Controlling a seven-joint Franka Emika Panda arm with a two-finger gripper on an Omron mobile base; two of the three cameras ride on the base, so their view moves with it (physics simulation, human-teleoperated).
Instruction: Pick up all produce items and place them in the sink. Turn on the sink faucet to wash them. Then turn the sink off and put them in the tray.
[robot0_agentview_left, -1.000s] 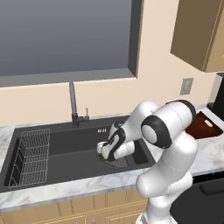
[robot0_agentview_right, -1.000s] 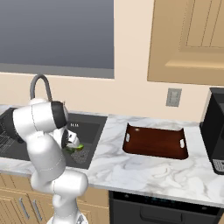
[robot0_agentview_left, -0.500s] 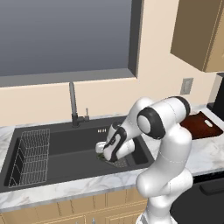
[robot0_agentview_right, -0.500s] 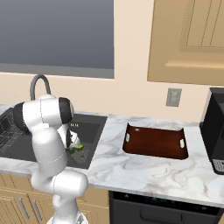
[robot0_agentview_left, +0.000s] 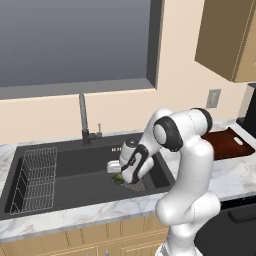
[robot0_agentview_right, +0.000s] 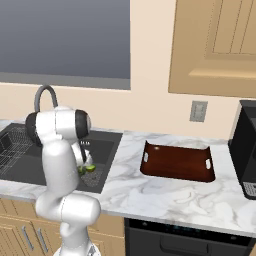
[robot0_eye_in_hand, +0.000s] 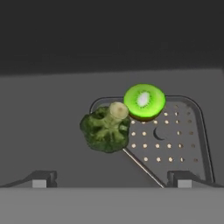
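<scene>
Down in the basin: your end effector (robot0_eye_in_hand: 112, 179) hung low over the large matte black rectangular sink (robot0_agentview_left: 70, 167), its two dark fingertips (robot0_eye_in_hand: 40, 178) spread wide with nothing between them.
Produce: the dark green broccoli floret with a pale stem (robot0_eye_in_hand: 106, 128) lay on the sink floor at the edge of the perforated triangular drain plate (robot0_eye_in_hand: 168, 140); the small round lime-green fruit with a white centre, a cut kiwi by its look (robot0_eye_in_hand: 144, 101), sat just beside it on the plate, the two touching or nearly so.
Step in hand, as I judged it: both items already lay in the sink, so either the wash or the retrieval was next; you could not tell from the stills whether water had run.
Doing it well: if you were fetching, you needed to centre on one item alone, straddle the broccoli's crown, and keep the fingers off the fruit so it would not roll.
Tray: the flat dark reddish-brown rectangular tray (robot0_agentview_right: 177, 162) waited on the marble worktop (robot0_agentview_right: 165, 192), well apart to the right.
Faucet: the tall thin dark metal faucet (robot0_agentview_left: 84, 120) stood behind the sink; no stream was visible.
Hard to make out: the arm hid most of the produce in both base views, and the lever position was too small to read.
</scene>
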